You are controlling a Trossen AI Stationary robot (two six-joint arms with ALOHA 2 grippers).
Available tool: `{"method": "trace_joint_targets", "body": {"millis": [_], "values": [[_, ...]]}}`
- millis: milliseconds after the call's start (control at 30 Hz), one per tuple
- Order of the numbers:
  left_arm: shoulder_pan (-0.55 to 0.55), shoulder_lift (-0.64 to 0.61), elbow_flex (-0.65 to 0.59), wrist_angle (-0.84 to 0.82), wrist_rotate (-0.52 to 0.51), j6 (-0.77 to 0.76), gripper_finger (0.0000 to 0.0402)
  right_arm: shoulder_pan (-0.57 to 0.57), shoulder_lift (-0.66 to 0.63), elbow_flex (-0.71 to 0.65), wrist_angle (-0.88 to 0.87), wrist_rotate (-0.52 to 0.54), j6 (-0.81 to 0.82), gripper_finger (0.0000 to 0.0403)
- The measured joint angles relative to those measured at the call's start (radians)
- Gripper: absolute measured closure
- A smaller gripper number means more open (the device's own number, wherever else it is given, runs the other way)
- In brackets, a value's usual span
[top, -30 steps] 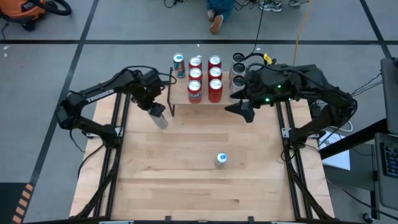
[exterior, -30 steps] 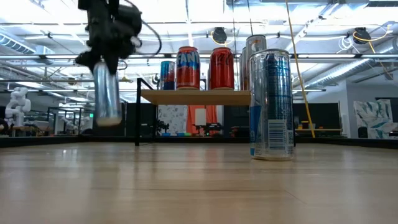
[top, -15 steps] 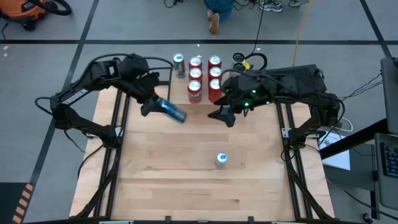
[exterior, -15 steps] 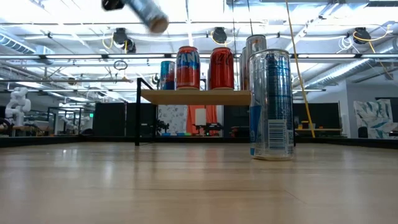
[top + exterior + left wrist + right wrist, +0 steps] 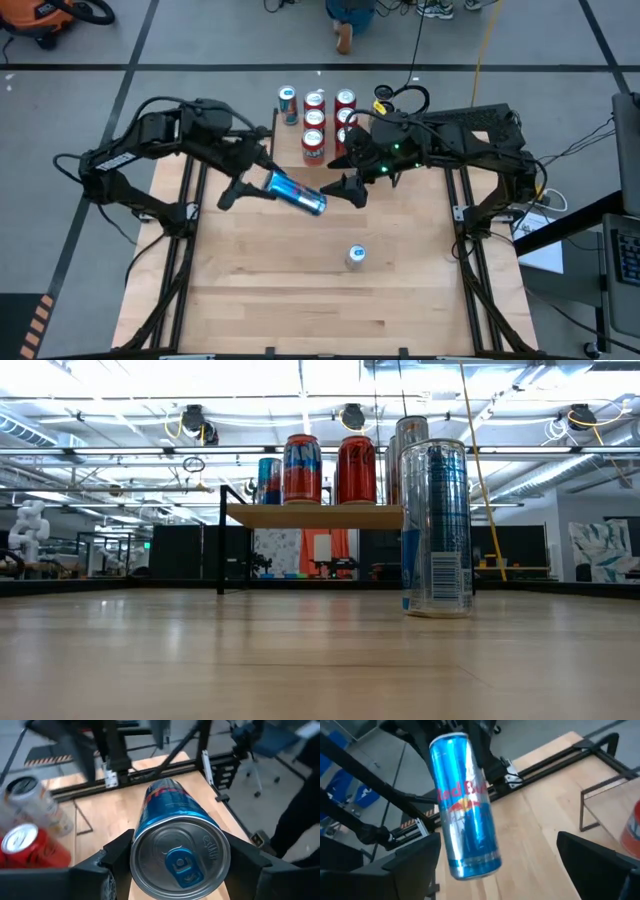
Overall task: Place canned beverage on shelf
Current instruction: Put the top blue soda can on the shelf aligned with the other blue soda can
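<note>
A blue and silver can point(image 5: 297, 192) lies tilted in the air over the table's middle, with my left gripper point(image 5: 262, 180) shut on its lid end. Its lid and tab point(image 5: 180, 862) face the left wrist camera. My right gripper point(image 5: 342, 180) stands open just beyond the can's bottom end point(image 5: 475, 865), a finger on either side and apart from it. The shelf point(image 5: 310, 515) stands at the table's far edge on thin black legs, with several red cans point(image 5: 330, 125) upright on top. Neither gripper shows in the low view. My left gripper pinches the can's side wall close to the lid end point(image 5: 150, 820) between its two fingers point(image 5: 116, 851). The fingers come slanting from the table's left and lie along the can. The can is lifted clear, its bottom end pointing toward the table's right and slightly down.
A second slim can point(image 5: 356, 256) stands upright on the bare wood nearer the table's front, large in the low view point(image 5: 435, 525). Pale silver cans point(image 5: 383, 100) with dark lids stand at the shelf's right end. Black rails run along both table sides.
My left gripper has risen and swung toward the table's middle, rolling over. The can, which hung upright below it near the shelf's left leg, now lies tilted and high, out of the low view. My right gripper has come toward the table's left, up to the can.
</note>
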State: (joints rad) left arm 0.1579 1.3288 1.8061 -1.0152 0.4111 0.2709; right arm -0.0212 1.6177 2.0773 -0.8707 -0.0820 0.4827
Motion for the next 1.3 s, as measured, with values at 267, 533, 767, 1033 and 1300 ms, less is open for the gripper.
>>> {"method": "trace_joint_targets", "body": {"millis": [267,533,767,1033,1300], "values": [[-0.067,0.001,0.0,0.097,-0.044,0.185,0.0174,-0.025,0.006,0.0,0.046,-0.216,0.014,0.0021],[-0.095,0.013,0.0,0.126,-0.051,0.295,0.0173,-0.081,0.041,0.0,0.074,-0.423,0.062,0.0021],[-0.109,0.034,0.0,0.147,-0.05,0.322,0.0173,-0.103,0.109,0.0,0.152,-0.656,0.107,0.0022],[-0.108,0.044,0.0,0.173,-0.05,0.322,0.0173,-0.103,0.162,0.0,0.173,-0.761,0.081,0.0025],[-0.108,0.046,0.0,0.165,-0.05,0.398,0.0173,-0.103,0.162,0.0,0.172,-0.765,0.051,0.008]]}}
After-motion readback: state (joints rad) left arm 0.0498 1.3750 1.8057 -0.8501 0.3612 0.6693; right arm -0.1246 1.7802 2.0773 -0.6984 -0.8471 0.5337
